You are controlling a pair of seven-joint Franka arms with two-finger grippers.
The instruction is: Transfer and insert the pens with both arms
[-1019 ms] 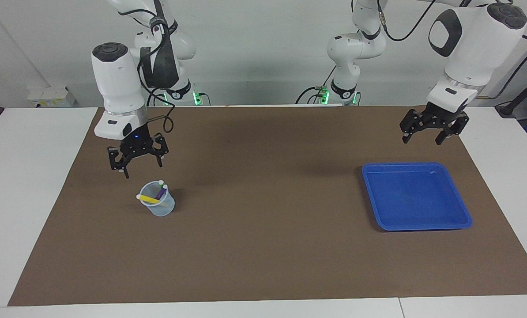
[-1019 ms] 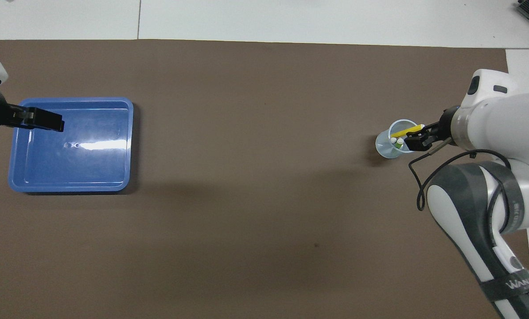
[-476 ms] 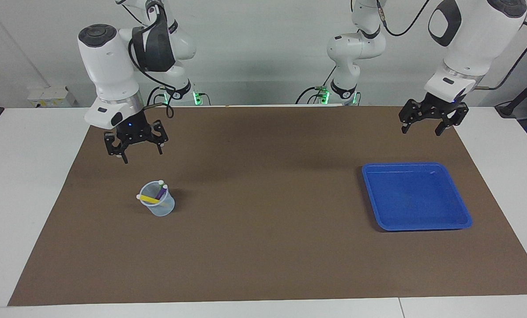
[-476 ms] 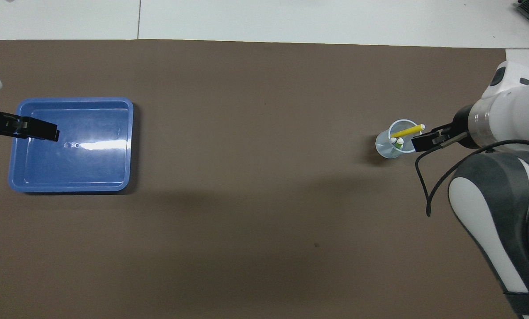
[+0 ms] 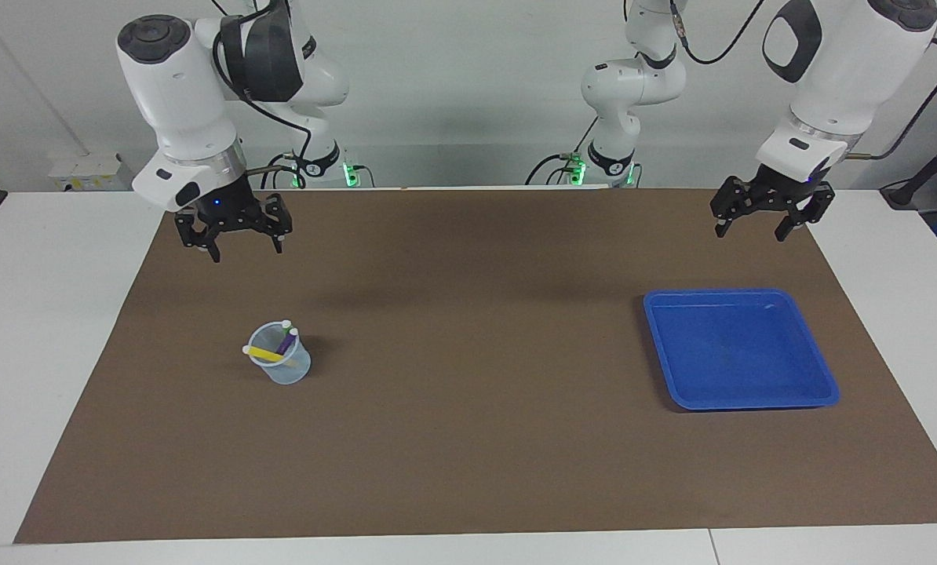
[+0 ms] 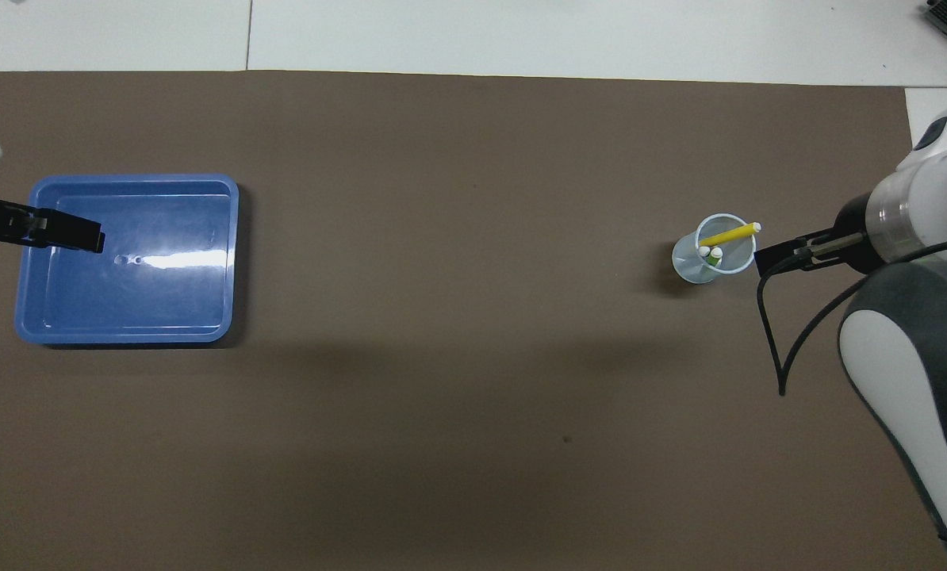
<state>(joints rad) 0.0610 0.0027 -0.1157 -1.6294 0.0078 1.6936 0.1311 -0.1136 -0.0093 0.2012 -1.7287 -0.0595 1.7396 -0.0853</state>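
The purple pen, yellow pen and green pen stand in a clear plastic cup on the brown mat, toward the right arm's end of the bench. The right end effector hangs over the mat, fingers spread, holding nothing. The left end effector, equally spread and unladen, hangs above the mat near the blue tray.
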